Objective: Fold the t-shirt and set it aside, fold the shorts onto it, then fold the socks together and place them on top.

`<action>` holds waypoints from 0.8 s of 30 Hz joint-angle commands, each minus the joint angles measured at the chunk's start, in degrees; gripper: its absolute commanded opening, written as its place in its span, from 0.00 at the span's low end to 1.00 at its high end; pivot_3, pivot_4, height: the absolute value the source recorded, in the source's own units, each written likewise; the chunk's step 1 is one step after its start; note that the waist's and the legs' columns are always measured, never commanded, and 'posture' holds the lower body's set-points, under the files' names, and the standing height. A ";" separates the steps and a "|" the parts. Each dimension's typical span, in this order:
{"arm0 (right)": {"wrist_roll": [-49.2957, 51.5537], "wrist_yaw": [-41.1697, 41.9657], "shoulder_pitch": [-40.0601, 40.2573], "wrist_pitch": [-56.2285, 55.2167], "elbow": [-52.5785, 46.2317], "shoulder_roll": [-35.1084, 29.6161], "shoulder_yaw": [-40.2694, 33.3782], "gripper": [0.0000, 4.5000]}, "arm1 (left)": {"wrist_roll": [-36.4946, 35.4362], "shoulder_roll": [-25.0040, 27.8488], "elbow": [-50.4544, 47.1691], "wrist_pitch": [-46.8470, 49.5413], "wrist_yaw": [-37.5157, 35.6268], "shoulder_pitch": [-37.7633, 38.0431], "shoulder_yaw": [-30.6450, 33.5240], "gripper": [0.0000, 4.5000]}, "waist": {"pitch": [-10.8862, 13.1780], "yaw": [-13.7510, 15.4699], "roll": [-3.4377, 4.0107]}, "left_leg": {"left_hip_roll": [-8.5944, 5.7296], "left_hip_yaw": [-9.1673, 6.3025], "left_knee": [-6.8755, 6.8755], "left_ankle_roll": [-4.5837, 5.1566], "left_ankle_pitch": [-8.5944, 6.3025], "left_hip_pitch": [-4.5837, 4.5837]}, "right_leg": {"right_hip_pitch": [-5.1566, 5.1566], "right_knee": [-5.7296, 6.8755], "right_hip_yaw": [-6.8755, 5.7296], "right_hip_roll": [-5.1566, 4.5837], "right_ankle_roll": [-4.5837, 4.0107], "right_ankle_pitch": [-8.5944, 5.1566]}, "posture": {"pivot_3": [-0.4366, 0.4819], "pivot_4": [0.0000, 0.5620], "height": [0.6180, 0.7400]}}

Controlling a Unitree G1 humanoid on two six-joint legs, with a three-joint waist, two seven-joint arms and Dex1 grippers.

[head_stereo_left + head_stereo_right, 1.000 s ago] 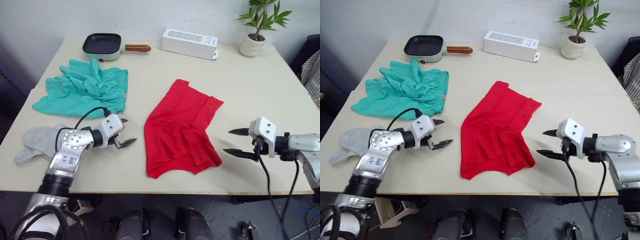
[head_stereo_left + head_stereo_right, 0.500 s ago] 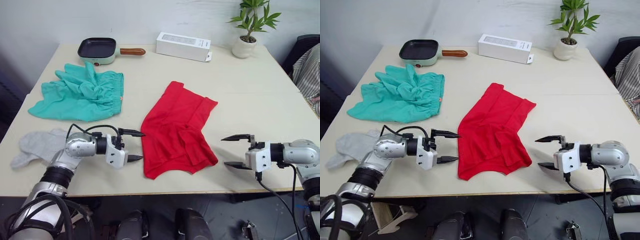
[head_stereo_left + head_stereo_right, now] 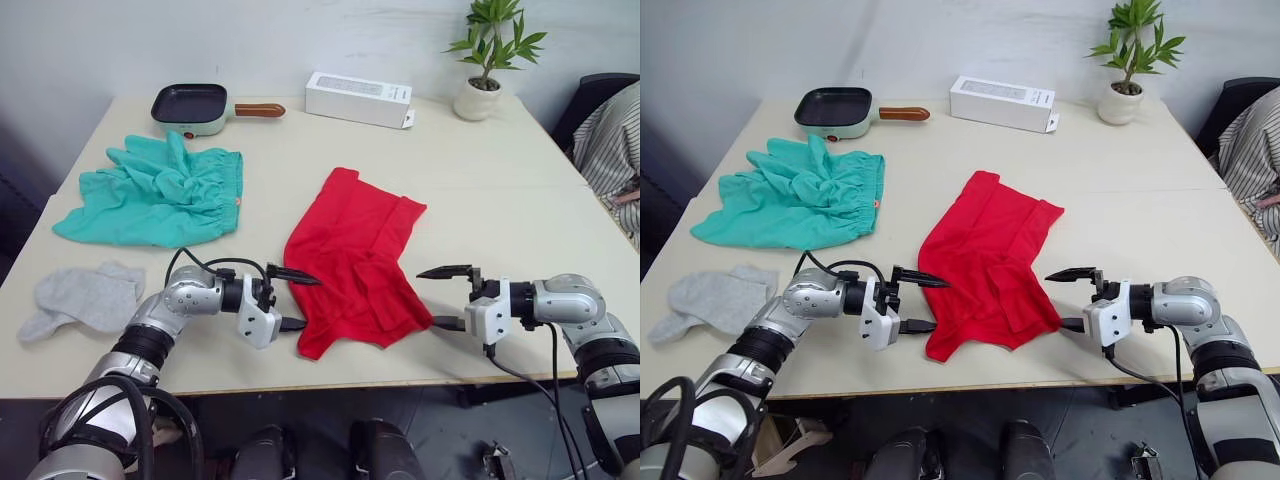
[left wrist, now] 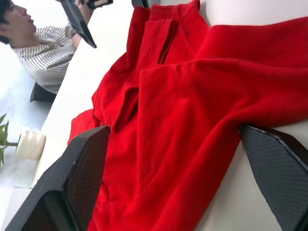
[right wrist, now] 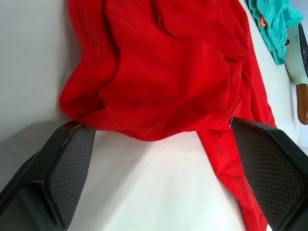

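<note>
- Grey knitted socks [image 3: 85, 297] are seen at the lower left of the head-camera frame, lying flat together on the table [image 3: 520, 180], well apart from the other garments and untouched by either gripper.
- Teal shorts [image 3: 155, 190] are spread, rumpled, at the upper left, above the socks; a small orange tag is seen at their right edge; a pale green pan [image 3: 192, 104] with a brown handle is placed behind them near the table's far edge.
- Left of centre, the left gripper [image 3: 298, 301] is held low over the table with its fingers spread wide; one finger lies over the left edge of the t-shirt and the other just at its lower corner; whether the cloth is touched cannot be told.
- At the centre, the red t-shirt [image 3: 355, 260] is laid crumpled and partly doubled over, between the two grippers; a white box [image 3: 358, 99] is set behind it at the top centre.
- Right of centre, the right gripper [image 3: 447, 297] is held with its fingers spread, just beside the t-shirt's lower right corner; nothing is pinched.
- At the upper right, a potted plant [image 3: 482, 60] stands on the table's far corner; a person in a striped garment [image 3: 605, 130] is seen at the right edge.
</note>
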 commanded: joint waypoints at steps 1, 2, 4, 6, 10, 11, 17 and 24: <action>-4.76 -0.57 0.79 -0.09 1.07 2.65 4.69 0.99 | 3.35 -0.42 2.71 1.14 0.86 -0.91 -1.78 1.00 | -0.15 -0.19 -0.03 | 0.02 -0.03 -0.01 0.04 -0.05 0.01 | 0.00 -0.01 0.00 0.00 -0.01 -0.01 | 0.48 0.27 1.00; -4.92 -0.96 0.68 0.03 0.93 2.96 5.03 0.99 | 3.17 -0.36 3.16 1.20 0.78 -1.17 -1.96 1.00 | -0.19 -0.29 -0.03 | 0.02 -0.04 -0.02 0.01 -0.04 0.01 | 0.00 0.00 -0.01 0.00 -0.02 -0.01 | 0.48 0.27 1.00; -5.26 -1.70 0.50 0.21 0.70 3.52 5.54 0.99 | 3.31 -0.20 3.93 0.98 0.86 -1.69 -2.41 1.00 | -0.24 -0.48 -0.02 | 0.02 -0.04 -0.03 -0.12 0.03 0.01 | 0.04 0.01 0.00 0.00 -0.03 -0.01 | 0.48 0.27 1.00; -5.51 -2.44 0.35 0.38 0.59 3.83 5.88 0.96 | 2.93 -0.25 4.67 1.03 0.53 -2.10 -2.86 0.91 | -0.28 -0.61 0.01 | 0.02 -0.04 -0.05 -0.13 0.04 0.00 | 0.08 0.04 0.00 0.01 -0.04 -0.02 | 0.48 0.27 1.00; -5.51 -3.39 0.28 0.55 0.42 3.90 6.84 0.71 | 2.07 -0.48 5.89 1.45 0.22 -2.69 -3.32 0.67 | -0.28 -0.61 0.02 | 0.02 -0.03 -0.06 -0.14 0.05 -0.01 | 0.07 0.06 0.00 0.01 -0.05 -0.03 | 0.48 0.27 1.00; -5.72 -3.65 0.31 0.20 0.32 3.79 7.09 0.63 | 2.24 -0.45 6.11 1.22 0.32 -2.87 -3.47 0.61 | -0.28 -0.60 0.01 | 0.02 -0.03 -0.06 -0.14 0.05 -0.01 | 0.06 0.06 0.00 0.00 -0.06 -0.03 | 0.48 0.27 1.00; -4.51 -4.39 0.84 -0.24 -0.72 2.79 8.20 0.15 | 2.12 -0.54 6.75 0.79 0.73 -3.22 -3.78 0.18 | -0.22 -0.61 0.11 | 0.02 -0.03 -0.06 -0.14 0.05 -0.07 | 0.00 0.06 0.01 0.00 -0.06 -0.03 | 0.48 0.27 1.00; -0.50 -3.62 3.66 0.49 -5.61 -0.09 9.32 0.00 | 0.06 -0.28 6.51 -0.32 0.01 -2.55 -4.02 0.01 | -0.09 -0.47 0.55 | 0.02 -0.02 -0.13 -0.14 0.05 -0.08 | -0.02 0.05 0.00 0.00 -0.08 -0.05 | 0.48 0.27 1.00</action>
